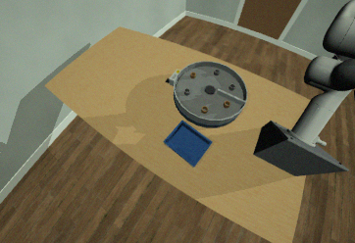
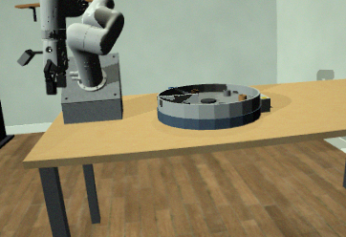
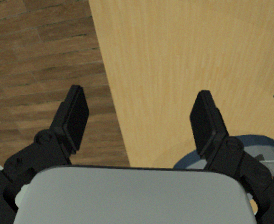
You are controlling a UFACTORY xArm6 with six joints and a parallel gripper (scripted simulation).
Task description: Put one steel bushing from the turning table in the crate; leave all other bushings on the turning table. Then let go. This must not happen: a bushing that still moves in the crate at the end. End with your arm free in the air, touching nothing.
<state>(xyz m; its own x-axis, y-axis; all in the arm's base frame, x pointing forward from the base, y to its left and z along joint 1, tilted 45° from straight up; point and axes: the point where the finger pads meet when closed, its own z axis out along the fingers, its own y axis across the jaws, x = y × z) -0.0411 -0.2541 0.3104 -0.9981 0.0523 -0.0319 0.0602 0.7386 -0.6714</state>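
Observation:
The round grey turning table (image 1: 210, 93) stands in the middle of the wooden table and also shows in the exterior view (image 2: 208, 106). On it lie grey steel bushings (image 1: 186, 92) (image 1: 216, 72) (image 1: 231, 86) and brown bushings (image 1: 192, 74) (image 1: 227, 102) (image 1: 204, 107). The blue crate (image 1: 187, 143) lies empty on the table just in front of the turning table. My gripper (image 2: 52, 79) hangs open and empty beyond the table's end, far from the turning table. In the wrist view the gripper's fingers stand wide apart over the table edge and the floor.
The arm's grey base block (image 1: 294, 148) (image 2: 92, 94) stands at the table's end. A small box (image 1: 173, 78) sits against the turning table's left side in the top view. A raised rib (image 1: 229, 93) runs from the turning table's hub to its rim.

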